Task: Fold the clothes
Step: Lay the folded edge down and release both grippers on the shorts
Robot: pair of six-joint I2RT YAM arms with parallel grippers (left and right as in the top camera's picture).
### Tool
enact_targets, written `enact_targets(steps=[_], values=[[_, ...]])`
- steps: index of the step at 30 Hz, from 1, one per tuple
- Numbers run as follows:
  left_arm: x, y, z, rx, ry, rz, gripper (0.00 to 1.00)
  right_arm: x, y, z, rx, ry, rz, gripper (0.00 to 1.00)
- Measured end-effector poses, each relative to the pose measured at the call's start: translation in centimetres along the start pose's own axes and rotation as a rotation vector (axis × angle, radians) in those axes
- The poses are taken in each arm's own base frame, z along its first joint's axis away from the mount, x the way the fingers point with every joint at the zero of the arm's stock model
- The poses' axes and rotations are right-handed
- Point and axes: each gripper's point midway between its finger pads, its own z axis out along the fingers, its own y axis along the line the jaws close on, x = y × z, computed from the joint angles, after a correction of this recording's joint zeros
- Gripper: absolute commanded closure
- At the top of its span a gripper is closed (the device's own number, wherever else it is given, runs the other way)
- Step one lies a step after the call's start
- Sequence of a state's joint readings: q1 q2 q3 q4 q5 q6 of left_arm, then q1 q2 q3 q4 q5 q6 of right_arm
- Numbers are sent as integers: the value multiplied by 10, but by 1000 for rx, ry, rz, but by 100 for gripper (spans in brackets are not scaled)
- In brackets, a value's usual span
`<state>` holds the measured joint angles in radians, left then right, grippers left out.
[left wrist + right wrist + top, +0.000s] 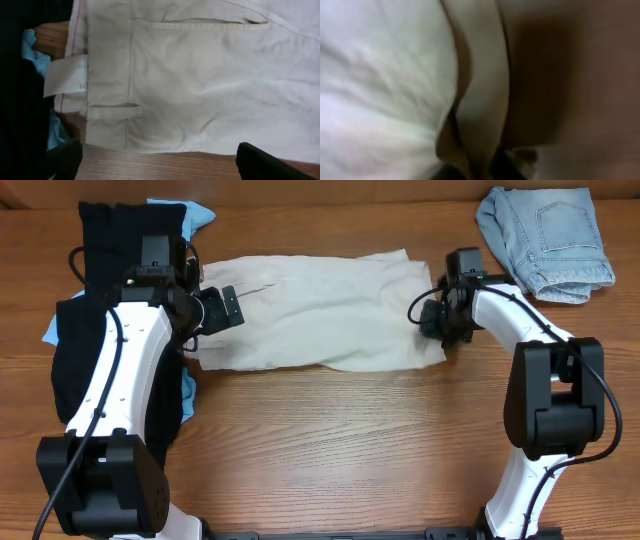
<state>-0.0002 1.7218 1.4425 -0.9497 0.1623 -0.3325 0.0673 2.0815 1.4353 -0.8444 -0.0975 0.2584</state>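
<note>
I note the cream garment [320,310] lying flat on the worktop [330,440], left gripper [226,308] over one end, right gripper [434,320] at the other; jeans [545,240] well apart.

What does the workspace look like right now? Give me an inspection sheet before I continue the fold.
Surface: brown wooden table.
Job's things: cream cotton garment spread flat at centre; folded light-blue denim jeans far right; black fabric pile and light-blue cloth far left.
Clutter: nothing seen.
Grippers: left hand open over the cream garment's waistband end; right hand at its opposite edge, grip unclear.
Cables: black cable looped at the right wrist; others run along both arms.
Surroundings: nothing seen.
</note>
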Motion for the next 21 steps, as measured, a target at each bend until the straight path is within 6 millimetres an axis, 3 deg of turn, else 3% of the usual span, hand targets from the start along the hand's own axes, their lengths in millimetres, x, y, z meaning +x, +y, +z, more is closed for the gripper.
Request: enact_targets(steps=[5, 9, 12, 15, 16, 19, 21], values=[[10, 3, 0, -10, 42, 30, 0, 50, -37, -11, 79, 223, 143, 96], [14, 4, 0, -15, 58, 65, 0, 68, -71, -23, 115, 315, 217, 90], [13, 4, 0, -12, 54, 105, 0, 68, -73, -37, 107, 293, 195, 66], [10, -1, 0, -4, 39, 158, 0, 60, -67, -63, 78, 212, 154, 20], [9, -3, 1, 0, 31, 178, 0, 56, -64, -74, 68, 175, 145, 12], [2, -11, 2, 13, -1, 242, 0, 46, -56, -111, 30, 54, 100, 0], [-3, -16, 2, 21, -27, 283, 0, 35, -50, -133, 2, -44, 70, 0]])
